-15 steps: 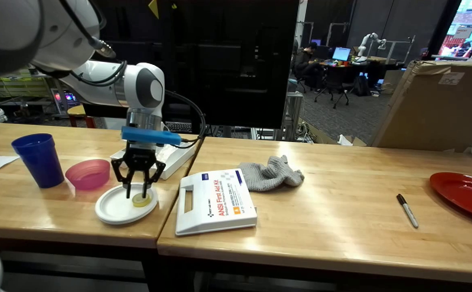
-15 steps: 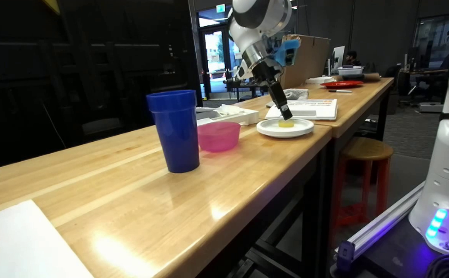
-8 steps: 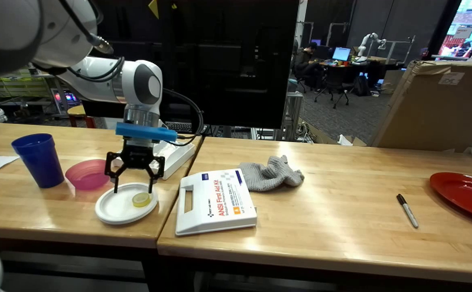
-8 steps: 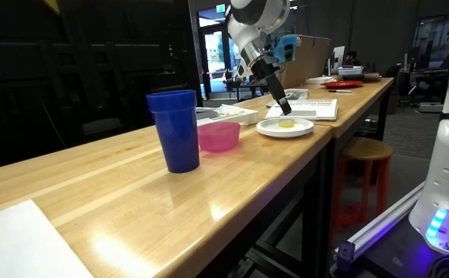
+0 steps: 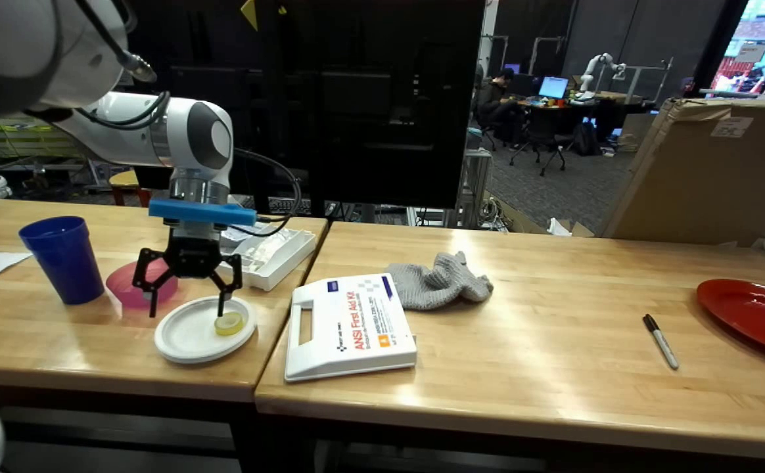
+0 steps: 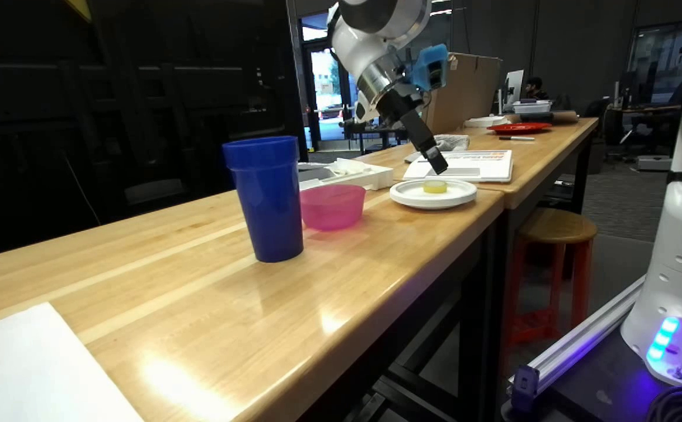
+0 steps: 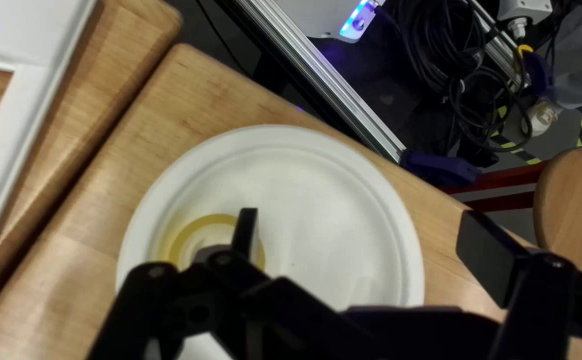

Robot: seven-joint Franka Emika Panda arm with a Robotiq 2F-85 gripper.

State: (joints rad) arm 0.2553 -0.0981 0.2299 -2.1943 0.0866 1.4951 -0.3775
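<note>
A yellow ring, perhaps a tape roll [image 5: 230,331], lies flat on a white plate [image 5: 185,338] close to the table's front edge. The ring [image 6: 435,187] and plate [image 6: 408,199] also show in the other camera's exterior view. Above the plate my gripper [image 5: 187,311] stands open, its fingers spread wide with nothing between them. In the wrist view, the gripper [image 7: 363,235] has one fingertip [image 7: 245,230] in front of the yellow ring [image 7: 216,219], covering part of it. The opposite fingertip [image 7: 488,255] shows past the plate's rim, over bare wood.
Beside the plate are a pink bowl [image 5: 129,295] and a blue cup [image 5: 64,263]. A white first aid kit [image 5: 349,328] lies just past the table seam. Behind are a white tray [image 5: 284,270] and grey cloth [image 5: 445,282]. Farther off lie a marker [image 5: 662,341] and red plate [image 5: 750,312].
The gripper's fingers have spread from a narrow gap to wide apart. The arm has lifted slightly and shifted toward the pink bowl's side. The yellow ring stays on the plate.
</note>
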